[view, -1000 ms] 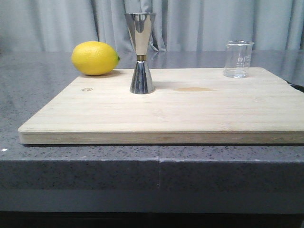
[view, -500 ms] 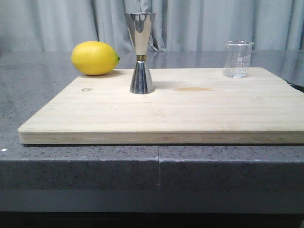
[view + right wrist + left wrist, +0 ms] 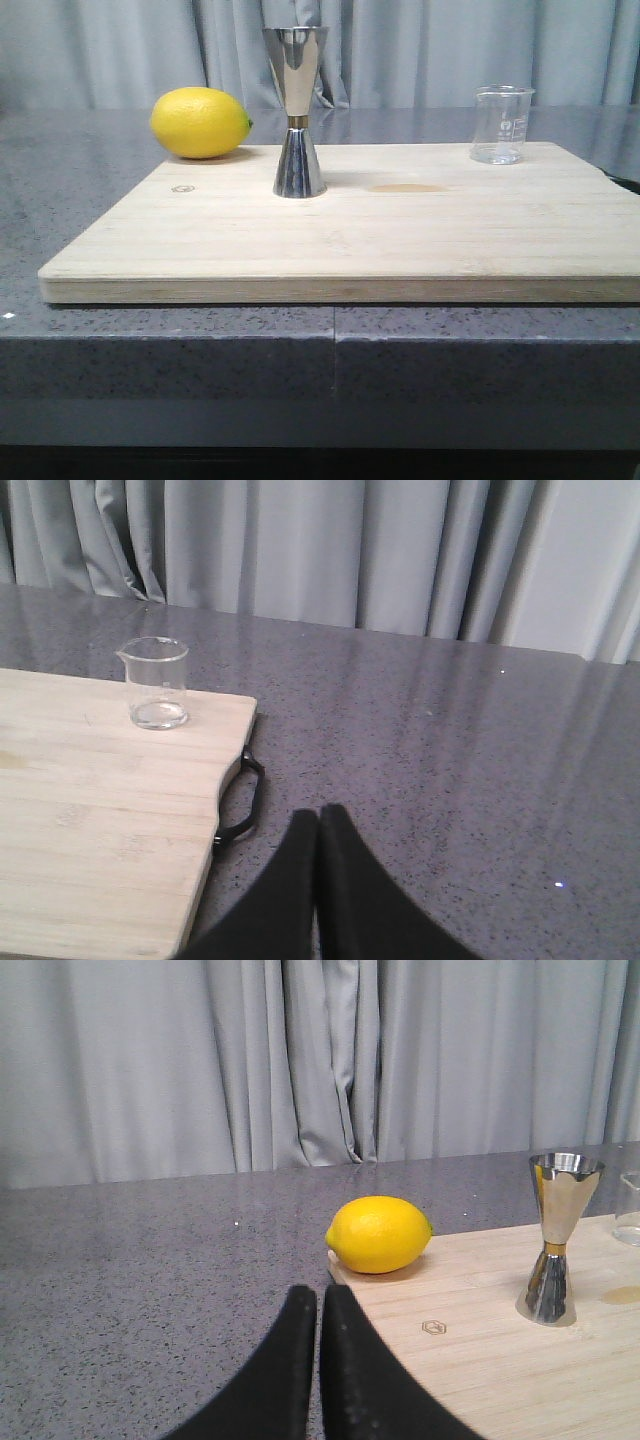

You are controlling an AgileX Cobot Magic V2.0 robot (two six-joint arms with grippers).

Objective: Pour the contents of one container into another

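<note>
A small clear glass beaker (image 3: pixel 501 124) stands upright at the far right corner of the wooden board (image 3: pixel 350 240); it shows too in the right wrist view (image 3: pixel 156 683). The shiny steel jigger (image 3: pixel 297 112) stands upright near the board's far middle, seen as well in the left wrist view (image 3: pixel 554 1239). My left gripper (image 3: pixel 319 1295) is shut with nothing in it, low over the counter by the board's left edge. Off the board's right side, my right gripper (image 3: pixel 319 815) is shut and empty too. Neither arm shows in the front view.
A yellow lemon (image 3: pixel 200 122) lies at the board's far left corner, also in the left wrist view (image 3: pixel 380 1234). A black loop handle (image 3: pixel 240 798) sticks out from the board's right edge. Grey speckled counter (image 3: pixel 60 190) surrounds the board, with curtains behind.
</note>
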